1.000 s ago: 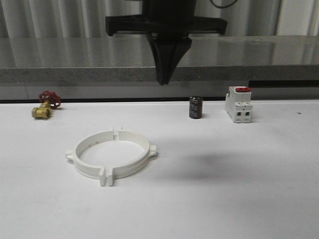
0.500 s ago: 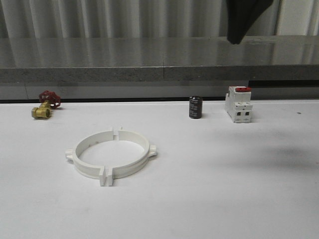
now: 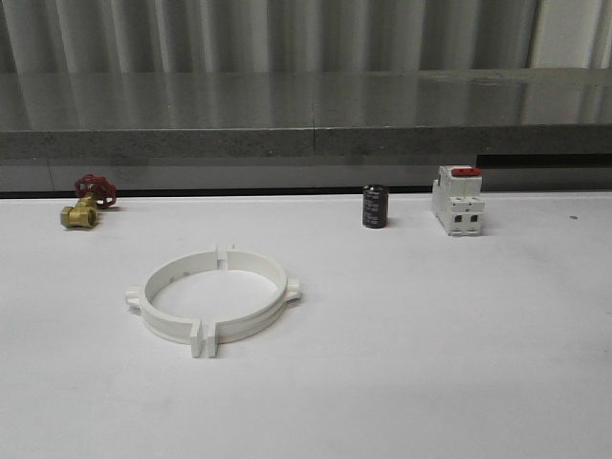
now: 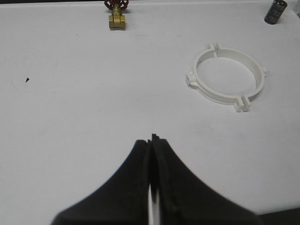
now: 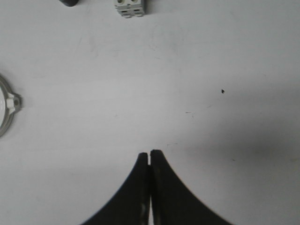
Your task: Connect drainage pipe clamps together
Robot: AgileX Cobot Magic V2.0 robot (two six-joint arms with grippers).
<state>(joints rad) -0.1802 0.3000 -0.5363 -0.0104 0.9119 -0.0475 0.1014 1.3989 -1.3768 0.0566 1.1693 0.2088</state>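
The two white drainage pipe clamps (image 3: pixel 212 298) lie on the white table left of centre, their end tabs meeting front and back so they form one wide ring. The left wrist view shows the same ring of clamps (image 4: pixel 228 76), well away from my left gripper (image 4: pixel 152 139), which is shut with nothing between its black fingers. My right gripper (image 5: pixel 149 153) is shut and holds nothing, hanging over bare table. An edge of the clamps (image 5: pixel 6 107) with one lug reaches into the right wrist view, far to the side of that gripper.
A brass valve with a red handle (image 3: pixel 86 202) sits at the back left. A small black cylinder (image 3: pixel 375 206) and a white breaker with a red top (image 3: pixel 457 199) stand at the back right. A grey ledge (image 3: pixel 306 120) runs behind the table.
A black gripper that hung at the top centre of the front view moved right and up, then left the picture. The ring of clamps has not moved.
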